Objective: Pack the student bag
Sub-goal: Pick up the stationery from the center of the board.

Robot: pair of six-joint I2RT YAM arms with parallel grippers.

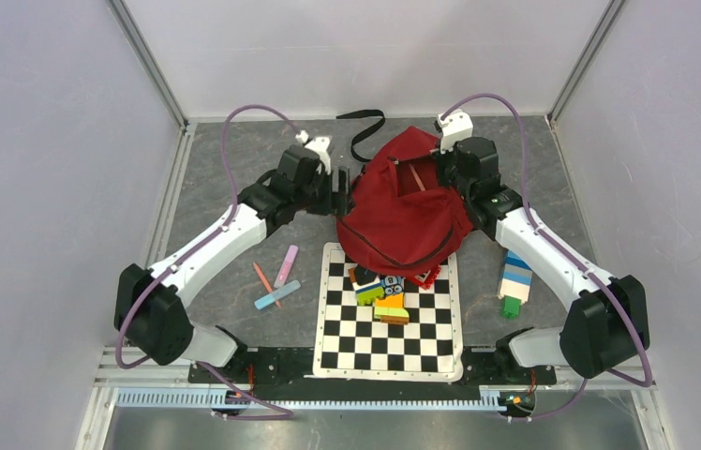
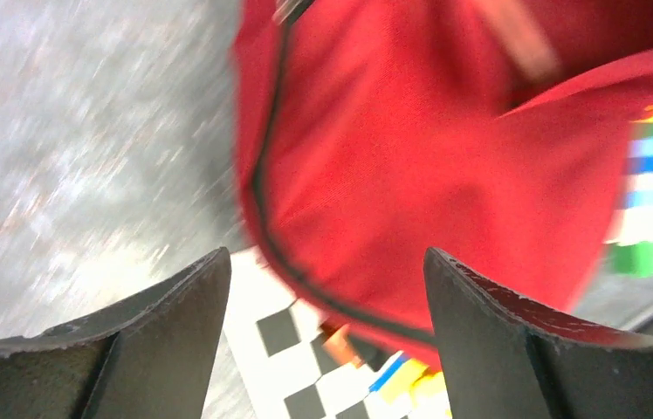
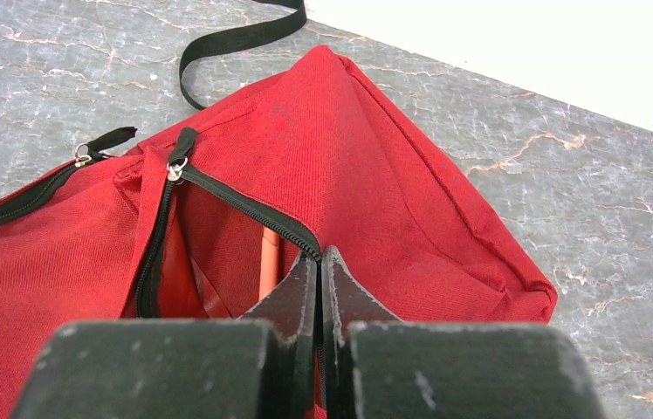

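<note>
The student bag is a dark red backpack lying mid-table, its zipper open at the top. My right gripper is shut on the bag's zipper edge and holds the opening apart. An orange pencil shows inside. My left gripper hangs by the bag's left side. In the blurred left wrist view it is open and empty, with the bag just ahead of the fingers.
A checkerboard mat lies in front of the bag with coloured toy blocks on it. A pink stick, an orange pencil and a blue stick lie at left. A block tower lies at right. A black strap trails behind.
</note>
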